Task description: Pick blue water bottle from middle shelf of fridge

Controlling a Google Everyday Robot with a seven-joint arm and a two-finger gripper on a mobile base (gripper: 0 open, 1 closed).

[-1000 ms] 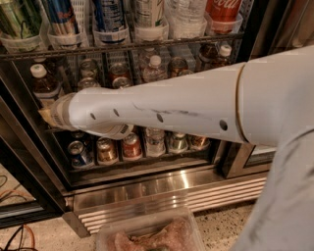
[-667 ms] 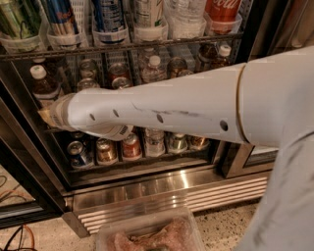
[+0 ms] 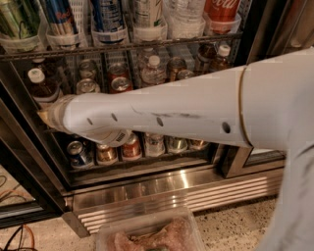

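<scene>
One blue water bottle [image 3: 40, 87] stands at the left end of the middle shelf [image 3: 104, 71] in the fridge [image 3: 162, 188]; the end effector [image 3: 43, 116] sits low against that bottle's label; whether it is spread or pinching I cannot tell, since the white arm [image 3: 162, 110] hides it; a shallow, low hold could tip the bottle into the cans [image 3: 87, 86] just right of it.

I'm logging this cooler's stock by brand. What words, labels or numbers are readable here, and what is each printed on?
"Coca-Cola": white script on the red label of the cola bottle, top right, cropped by the picture's edge.
Tall cans on the top rack: print too blurred to read.
Blue water bottle, far left: label unreadable; the gripper sits just below it.
Sticker under the arm: unreadable.
</scene>
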